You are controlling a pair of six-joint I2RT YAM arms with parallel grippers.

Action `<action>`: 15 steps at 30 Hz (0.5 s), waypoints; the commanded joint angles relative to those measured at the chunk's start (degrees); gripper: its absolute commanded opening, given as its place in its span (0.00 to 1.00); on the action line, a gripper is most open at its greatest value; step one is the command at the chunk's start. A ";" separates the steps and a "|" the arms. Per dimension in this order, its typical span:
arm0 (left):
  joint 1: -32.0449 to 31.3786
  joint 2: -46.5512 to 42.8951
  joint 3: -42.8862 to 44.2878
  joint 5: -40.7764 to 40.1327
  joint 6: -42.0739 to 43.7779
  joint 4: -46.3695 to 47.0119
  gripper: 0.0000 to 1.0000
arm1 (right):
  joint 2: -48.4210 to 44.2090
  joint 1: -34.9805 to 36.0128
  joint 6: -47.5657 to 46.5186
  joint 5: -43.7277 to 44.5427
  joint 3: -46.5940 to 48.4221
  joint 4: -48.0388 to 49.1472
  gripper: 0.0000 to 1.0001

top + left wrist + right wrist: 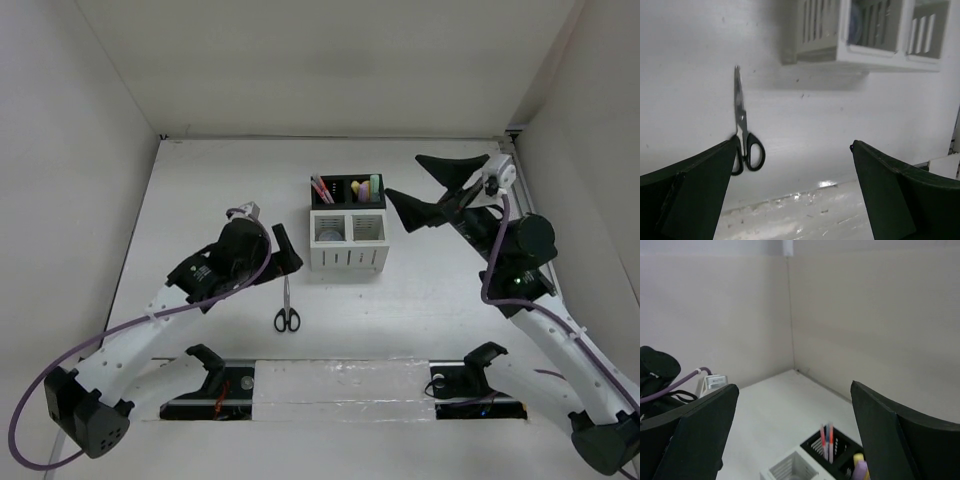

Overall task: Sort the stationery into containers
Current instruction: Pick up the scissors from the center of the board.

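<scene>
Black-handled scissors [286, 305] lie shut on the table in front of the organizer, and also show in the left wrist view [742, 131]. The containers are a black pair [347, 181] joined to a white pair [347, 255]. Thin pens [322, 188] stand in the left black compartment and highlighters [366, 187] in the right one. A grey tape roll [328, 235] sits in the left white compartment. My left gripper [285, 252] is open and empty, just above and beyond the scissors. My right gripper [403, 175] is open and empty, raised to the right of the black boxes.
White walls enclose the table on three sides. A transparent strip [340, 380] runs along the near edge between the arm bases. In the right wrist view the pens [826, 440], a highlighter [860, 466] and the left arm [657, 372] show below.
</scene>
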 commanded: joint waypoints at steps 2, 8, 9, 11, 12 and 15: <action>0.06 -1.52 -4.69 2.85 -10.42 -6.49 1.00 | -0.19 1.45 0.21 5.71 -2.14 -11.57 1.00; 0.06 -1.01 -8.56 6.01 -12.62 -12.03 1.00 | -0.72 4.26 2.05 5.18 -4.07 -11.58 1.00; 0.06 -1.00 -9.18 6.01 -12.63 -12.65 1.00 | -0.72 4.27 2.57 5.18 -4.59 -11.58 1.00; 0.06 -0.39 -11.12 6.89 -12.63 -14.67 1.00 | -1.24 5.58 2.58 5.71 -4.60 -11.58 1.00; 0.06 0.31 -11.12 5.94 -13.41 -15.72 1.00 | -1.25 5.59 2.58 5.71 -5.12 -11.58 1.00; 0.06 1.63 -12.62 6.45 -13.42 -16.61 1.00 | -1.77 6.81 2.58 6.24 -5.13 -11.58 1.00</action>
